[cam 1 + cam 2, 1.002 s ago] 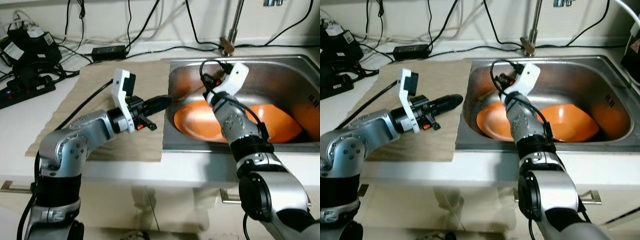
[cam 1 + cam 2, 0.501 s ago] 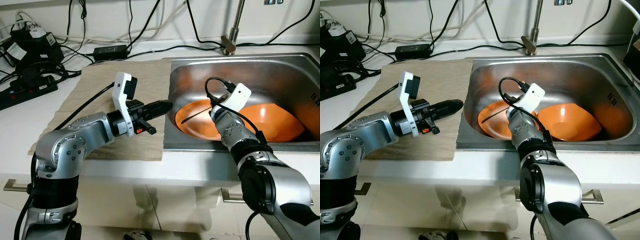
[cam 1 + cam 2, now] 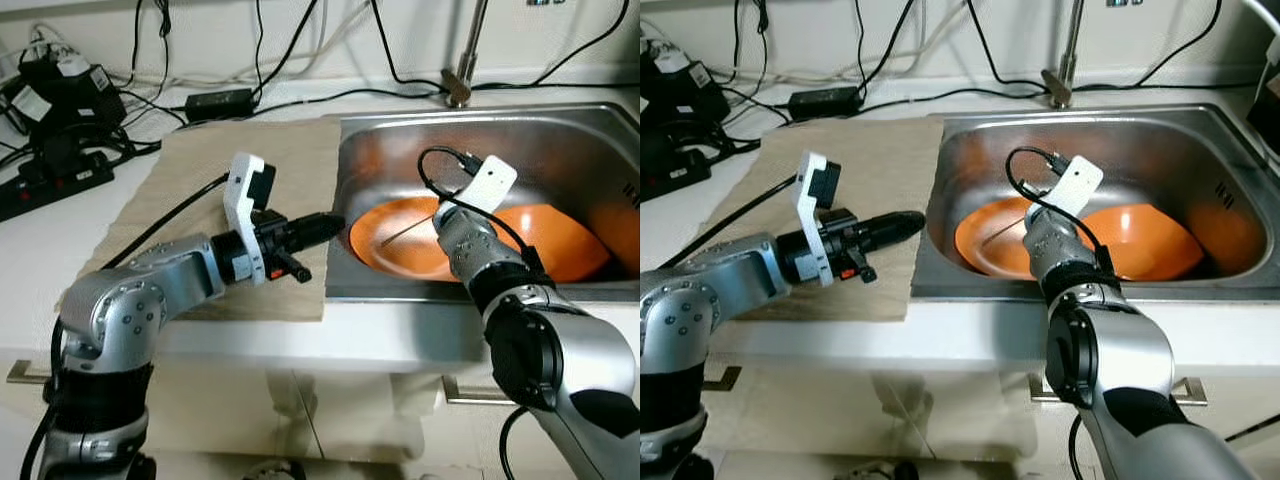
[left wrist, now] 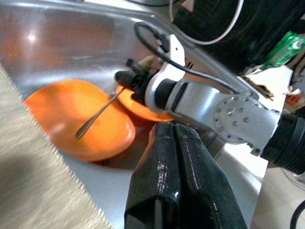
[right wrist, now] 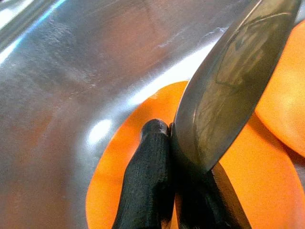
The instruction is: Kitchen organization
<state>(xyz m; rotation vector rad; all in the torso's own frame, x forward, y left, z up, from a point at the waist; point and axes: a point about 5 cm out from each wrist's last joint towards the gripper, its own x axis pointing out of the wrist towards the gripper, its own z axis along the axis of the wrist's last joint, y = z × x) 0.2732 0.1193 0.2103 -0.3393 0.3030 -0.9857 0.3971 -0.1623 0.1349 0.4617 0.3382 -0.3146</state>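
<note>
The steel sink point(image 3: 560, 135) is the biggest thing before me, set into the white counter point(image 3: 60, 240) with the tap's foot point(image 3: 458, 90) at its back rim. To its left a tan mat point(image 3: 250, 165) lies flat on the counter, its right edge touching the sink's rim. Behind the mat, black cables and a power brick point(image 3: 217, 101) run along the wall, with a power strip point(image 3: 55, 180) at far left.

Two orange dishes lie in the basin: an orange plate point(image 3: 395, 245) on the left side and an orange bowl point(image 3: 560, 235) just beside it on the right, the two overlapping where my right arm crosses them.

My right gripper point(image 4: 125, 78) is down inside the sink above the plate, its fingers clamped on the bowl end of a metal spoon point(image 4: 97, 114). The spoon slants away from the grip, with its far end low over the plate (whether it touches the orange surface I cannot tell). In my right wrist view the spoon's bowl point(image 5: 228, 81) sits right against my black fingers point(image 5: 147, 181).

My left gripper point(image 3: 320, 228) hovers over the mat's right edge, just beside the sink's left rim, pointing toward the plate, its fingers point(image 4: 176, 181) pressed together and holding nothing.
</note>
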